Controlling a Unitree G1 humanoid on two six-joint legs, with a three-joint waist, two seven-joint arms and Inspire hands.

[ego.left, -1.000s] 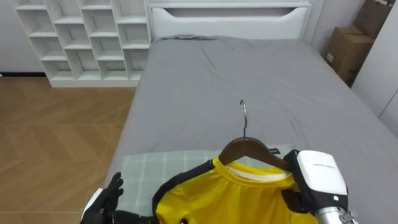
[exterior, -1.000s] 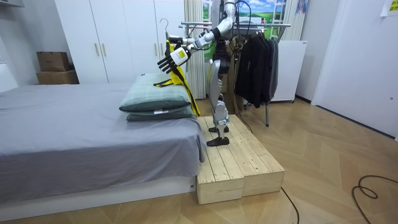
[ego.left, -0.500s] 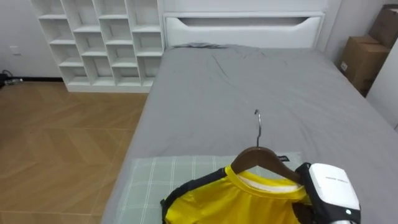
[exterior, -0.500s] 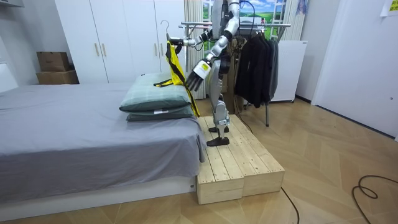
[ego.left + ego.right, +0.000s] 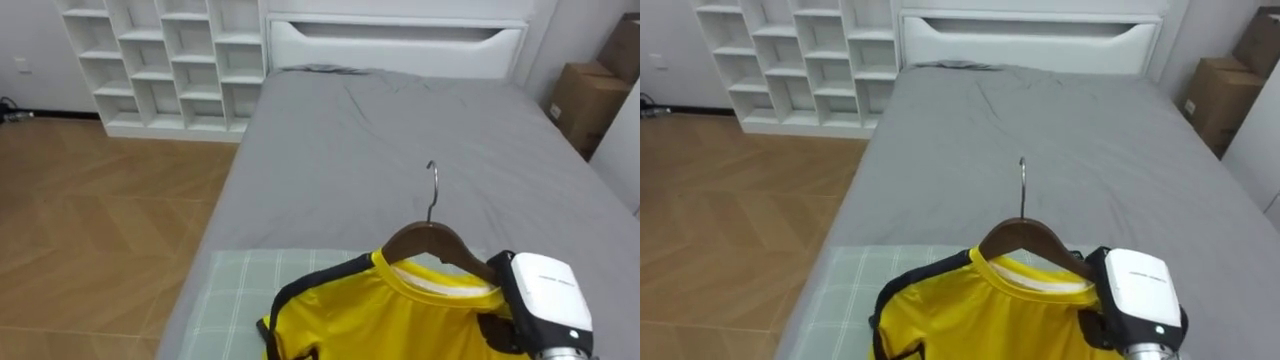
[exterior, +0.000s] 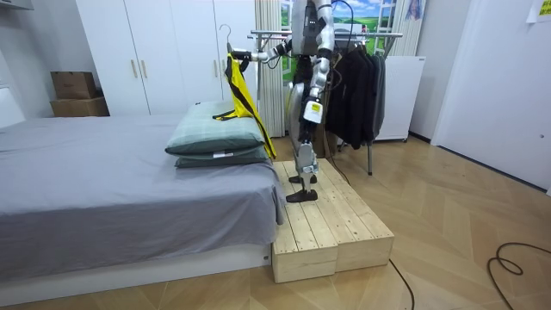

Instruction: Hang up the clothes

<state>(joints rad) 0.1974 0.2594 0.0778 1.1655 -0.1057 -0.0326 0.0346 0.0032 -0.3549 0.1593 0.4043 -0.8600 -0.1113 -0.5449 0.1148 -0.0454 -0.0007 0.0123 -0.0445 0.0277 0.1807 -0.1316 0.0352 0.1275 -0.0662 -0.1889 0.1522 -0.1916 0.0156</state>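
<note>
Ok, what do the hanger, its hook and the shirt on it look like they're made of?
The hanger looks like wood: dark brown, with a smooth, slightly glossy varnish. Its hook is thin metal wire, silvery and shiny. The shirt is bright yellow with black trim, smooth and softly draping, so probably a synthetic sports knit, though the weave is too fine to confirm.

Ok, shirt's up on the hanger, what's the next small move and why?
Probably turn toward the rack. The right hand holds the hanger, shirt on it, raised over the pillows, hook free, but the robot faces the bed and the rack stands behind it; the left hand hangs at its side.
</note>
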